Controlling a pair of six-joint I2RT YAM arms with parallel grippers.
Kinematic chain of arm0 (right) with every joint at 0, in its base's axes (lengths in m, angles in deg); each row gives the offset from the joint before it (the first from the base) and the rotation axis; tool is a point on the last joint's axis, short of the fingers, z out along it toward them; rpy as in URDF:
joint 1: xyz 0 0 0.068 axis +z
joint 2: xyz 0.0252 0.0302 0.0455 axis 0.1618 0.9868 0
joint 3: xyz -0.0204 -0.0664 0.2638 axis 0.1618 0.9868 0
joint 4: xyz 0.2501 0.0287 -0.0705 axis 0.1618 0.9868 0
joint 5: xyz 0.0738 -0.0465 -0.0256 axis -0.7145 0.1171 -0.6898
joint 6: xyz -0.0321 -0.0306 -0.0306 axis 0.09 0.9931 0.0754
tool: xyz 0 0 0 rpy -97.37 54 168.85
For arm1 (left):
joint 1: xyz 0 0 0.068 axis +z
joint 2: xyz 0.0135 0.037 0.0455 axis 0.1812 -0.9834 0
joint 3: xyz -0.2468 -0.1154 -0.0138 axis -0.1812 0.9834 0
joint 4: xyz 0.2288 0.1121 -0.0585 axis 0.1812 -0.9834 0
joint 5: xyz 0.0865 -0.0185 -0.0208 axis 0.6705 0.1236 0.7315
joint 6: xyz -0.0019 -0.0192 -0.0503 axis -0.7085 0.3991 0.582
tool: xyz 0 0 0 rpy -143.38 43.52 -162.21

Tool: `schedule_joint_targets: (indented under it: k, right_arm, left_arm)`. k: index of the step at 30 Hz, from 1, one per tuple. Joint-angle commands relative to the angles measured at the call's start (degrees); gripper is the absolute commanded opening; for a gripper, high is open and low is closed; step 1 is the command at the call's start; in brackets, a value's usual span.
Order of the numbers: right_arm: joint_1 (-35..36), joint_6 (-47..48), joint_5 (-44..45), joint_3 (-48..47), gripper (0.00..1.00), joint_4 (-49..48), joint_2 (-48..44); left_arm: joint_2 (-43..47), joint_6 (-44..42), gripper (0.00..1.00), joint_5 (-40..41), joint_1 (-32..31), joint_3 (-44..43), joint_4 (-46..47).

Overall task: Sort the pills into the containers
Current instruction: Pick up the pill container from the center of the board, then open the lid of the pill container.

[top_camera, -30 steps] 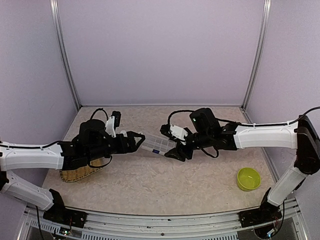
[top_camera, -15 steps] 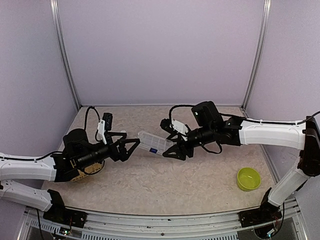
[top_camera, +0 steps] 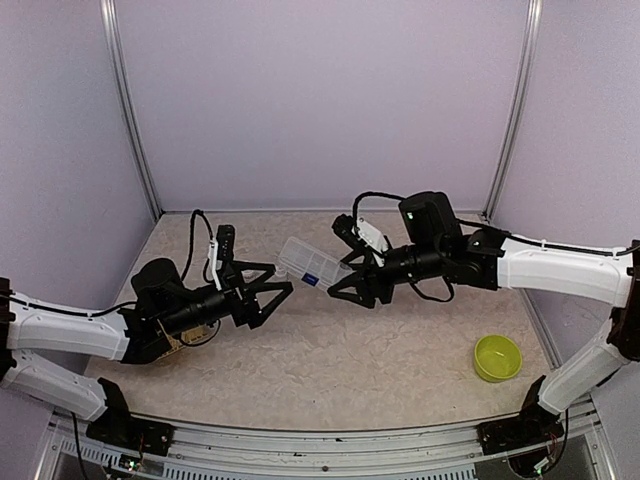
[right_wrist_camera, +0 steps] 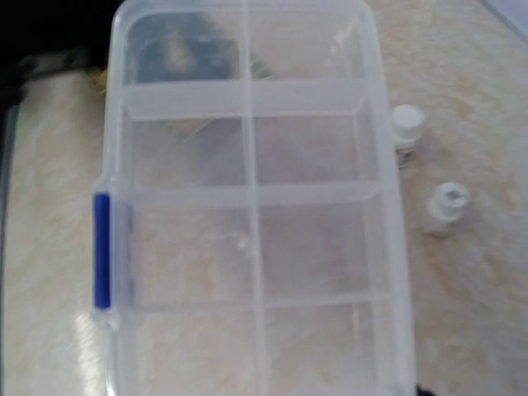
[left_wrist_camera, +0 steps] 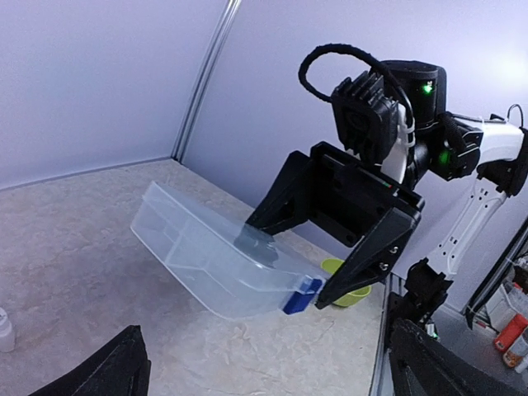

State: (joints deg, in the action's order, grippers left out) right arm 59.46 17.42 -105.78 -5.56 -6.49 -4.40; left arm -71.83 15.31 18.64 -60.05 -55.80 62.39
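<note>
From above, the left arm reaches low from the near-left corner toward the middle, and the left gripper (top_camera: 278, 282) has its jaws spread wide with nothing between them, its tips just short of the box (top_camera: 310, 265). The right arm stretches in from the right edge with its wrist bent down, and the right gripper (top_camera: 340, 280) pinches the box's near end and holds it tilted above the table (top_camera: 400, 370). The left arm covers most of the tray (top_camera: 188, 340). The bowl (top_camera: 497, 357) sits well apart near the front right, with bare tabletop between it and the arms. In the left wrist view, only the tips of its own fingers (left_wrist_camera: 115, 367) show, cut off at the bottom corners and far apart. Ahead, the right gripper's (left_wrist_camera: 289, 264) two fingers clamp the box (left_wrist_camera: 206, 256) beside its blue latch (left_wrist_camera: 301, 297), and the far end of the box hangs free over the table. The bowl (left_wrist_camera: 342, 285) is half hidden behind a finger. In the right wrist view, the box (right_wrist_camera: 256, 206) fills the frame, its bottom edge cut off. It has two columns of compartments, and the latch (right_wrist_camera: 101, 252) is on the left. No pills can be made out through the blurred plastic. Two white-capped bottles (right_wrist_camera: 407, 124) stand on the table just right of the box. The gripper's own fingers are almost entirely out of frame.
</note>
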Motion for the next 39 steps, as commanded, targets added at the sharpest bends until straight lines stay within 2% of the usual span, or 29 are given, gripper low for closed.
schedule_joint_targets:
  k: [1, 7, 13, 24, 33, 39]
  right_arm:
    - [0.38, -3.79, 5.36, 1.87, 0.59, -5.45, -2.40]
    - [0.35, -4.93, 8.40, 3.73, 0.59, -8.26, -3.70]
    - [0.48, -6.34, 9.74, 5.24, 0.59, -9.96, -4.09]
    - [0.60, -9.69, 11.29, 8.41, 0.60, -14.60, -5.50]
    - [0.63, -14.91, 14.21, 10.50, 0.59, -18.69, -5.94]
    - [0.59, -16.62, 11.45, 11.50, 0.58, -20.62, -4.99]
  left_arm:
    - [-4.33, 5.85, 0.99, -6.09, -0.82, -2.56, 7.91]
    - [-10.81, 11.20, 0.99, -8.60, -1.11, -8.17, 9.52]
    - [-13.93, 14.51, 0.98, -5.80, -1.11, -10.29, 10.74]
    - [-18.56, 18.75, 0.82, -9.27, -1.11, -13.14, 13.53]
    - [-19.99, 20.63, 0.70, -10.86, -1.10, -11.44, 21.99]
    - [-20.43, 20.56, 0.69, -10.22, -1.02, -11.88, 22.49]
